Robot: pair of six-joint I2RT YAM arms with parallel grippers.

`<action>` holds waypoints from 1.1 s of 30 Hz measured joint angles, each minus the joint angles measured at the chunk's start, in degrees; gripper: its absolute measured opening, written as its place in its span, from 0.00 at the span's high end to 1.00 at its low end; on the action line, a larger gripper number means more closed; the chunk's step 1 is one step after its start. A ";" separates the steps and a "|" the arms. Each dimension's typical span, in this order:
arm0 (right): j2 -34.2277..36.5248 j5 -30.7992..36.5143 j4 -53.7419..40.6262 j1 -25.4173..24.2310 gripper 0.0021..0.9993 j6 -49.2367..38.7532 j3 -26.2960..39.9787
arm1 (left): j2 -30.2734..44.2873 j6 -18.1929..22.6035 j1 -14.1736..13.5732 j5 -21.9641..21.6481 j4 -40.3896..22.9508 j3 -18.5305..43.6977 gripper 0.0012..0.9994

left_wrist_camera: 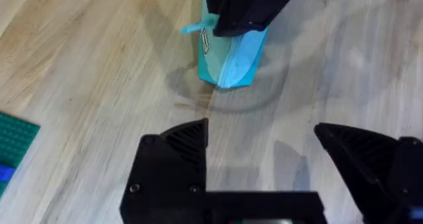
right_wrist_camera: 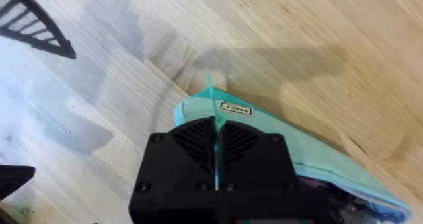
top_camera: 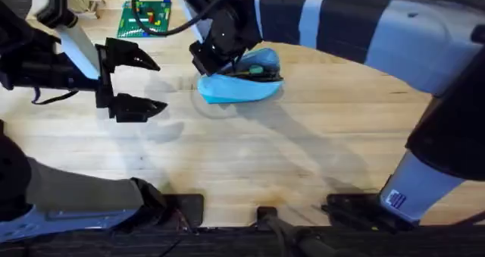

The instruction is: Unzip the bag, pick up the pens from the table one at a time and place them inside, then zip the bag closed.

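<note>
The light blue bag (top_camera: 235,89) lies on the table (top_camera: 303,158) at the far middle. Its mouth gapes on the right side, and dark pens (top_camera: 256,70) show inside it. My right gripper (top_camera: 206,60) reaches across from the right and is shut at the bag's left end. In the right wrist view the fingers (right_wrist_camera: 192,141) press together on the bag's thin teal pull tab (right_wrist_camera: 210,85). My left gripper (top_camera: 158,85) hovers open to the left of the bag (left_wrist_camera: 231,65), apart from it, holding nothing.
A green studded baseplate (top_camera: 145,18) with small bricks lies at the far left, behind the left arm. Bare wood spreads between the bag and the table's near edge. The right arm's large grey link (top_camera: 424,52) crosses the upper right.
</note>
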 joint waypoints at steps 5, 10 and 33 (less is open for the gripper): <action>-0.02 -0.02 -0.40 0.00 0.97 0.00 1.92 | 0.00 0.00 0.00 0.00 -0.02 0.00 0.01; 0.00 0.00 -0.98 0.00 0.97 -0.26 2.79 | 0.00 0.00 0.00 0.00 -0.43 0.00 0.01; 0.00 0.00 -1.92 0.00 0.97 -0.46 3.08 | 0.03 2.10 -2.37 0.25 0.15 0.00 0.01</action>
